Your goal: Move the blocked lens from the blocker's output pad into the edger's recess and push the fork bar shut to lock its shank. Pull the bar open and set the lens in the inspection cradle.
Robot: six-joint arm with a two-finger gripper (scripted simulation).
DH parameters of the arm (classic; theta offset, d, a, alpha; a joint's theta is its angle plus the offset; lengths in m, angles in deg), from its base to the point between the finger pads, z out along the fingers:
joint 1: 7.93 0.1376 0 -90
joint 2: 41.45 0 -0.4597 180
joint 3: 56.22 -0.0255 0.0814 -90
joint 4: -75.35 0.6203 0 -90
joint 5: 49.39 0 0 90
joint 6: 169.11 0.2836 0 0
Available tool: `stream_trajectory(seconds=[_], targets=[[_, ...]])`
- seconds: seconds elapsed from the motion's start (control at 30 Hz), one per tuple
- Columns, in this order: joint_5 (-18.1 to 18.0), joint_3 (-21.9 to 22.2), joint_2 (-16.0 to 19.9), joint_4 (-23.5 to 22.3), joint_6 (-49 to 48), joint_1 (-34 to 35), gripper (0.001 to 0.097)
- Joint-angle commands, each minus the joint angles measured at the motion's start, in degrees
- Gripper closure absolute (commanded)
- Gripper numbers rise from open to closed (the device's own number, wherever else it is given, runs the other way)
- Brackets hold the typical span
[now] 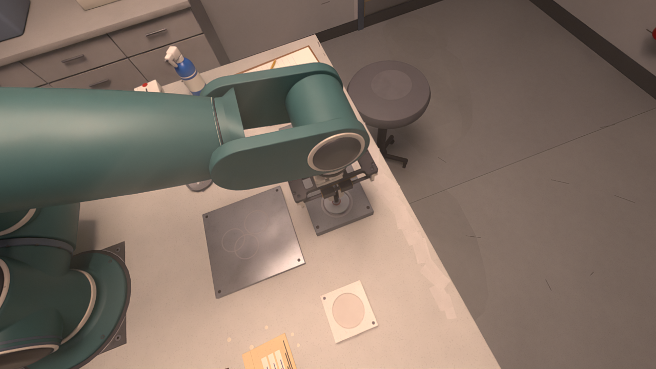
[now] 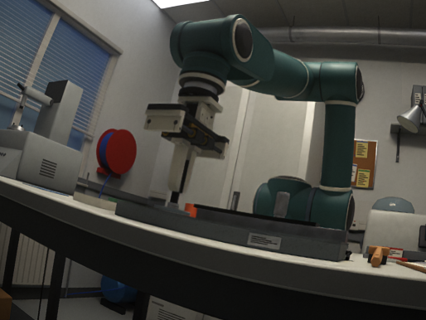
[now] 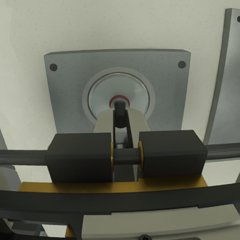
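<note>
The blocked lens (image 3: 118, 94) is a clear round disc with a red collar and a dark upright shank (image 3: 120, 115), and it sits in the ring of the small grey output pad (image 1: 338, 209) near the table's right edge. My gripper (image 3: 120, 117) reaches straight down over it, and its two pale fingers are closed on the shank (image 1: 336, 196). The large grey edger plate (image 1: 251, 238) lies to the pad's left. An orange part (image 2: 190, 209) shows on it in the second side camera. The white inspection cradle (image 1: 348, 310) with its pinkish disc lies nearer the front.
My teal arm (image 1: 137, 133) spans the table from its base on the left and hides the area behind the pad. A round stool (image 1: 389, 94) stands off the table's right edge. A spray bottle (image 1: 186, 71) and a clipboard sit at the far end.
</note>
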Motion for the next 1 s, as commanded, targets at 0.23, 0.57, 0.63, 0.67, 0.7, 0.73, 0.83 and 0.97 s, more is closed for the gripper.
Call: stream_trajectory(seconds=[0.23, 0.57, 0.63, 0.67, 0.7, 0.73, 0.83, 0.97], targets=[[0.35, 0.23, -0.20, 0.00, 0.00, 0.00, 0.0966], [1.04, 0.61, -0.53, 0.00, 0.00, 0.00, 0.0966], [1.99, 1.15, -0.97, 0.00, 0.00, 0.00, 0.0966], [2.61, 1.52, -1.23, 0.00, 0.00, 0.00, 0.0966], [3.29, 1.93, -1.52, 0.00, 0.00, 0.00, 0.0966], [4.02, 2.38, -1.81, 0.00, 0.00, 0.00, 0.0966], [6.16, 3.77, -2.57, 0.00, 0.00, 0.00, 0.0966], [7.99, 5.00, -3.10, 0.00, 0.00, 0.00, 0.0966]])
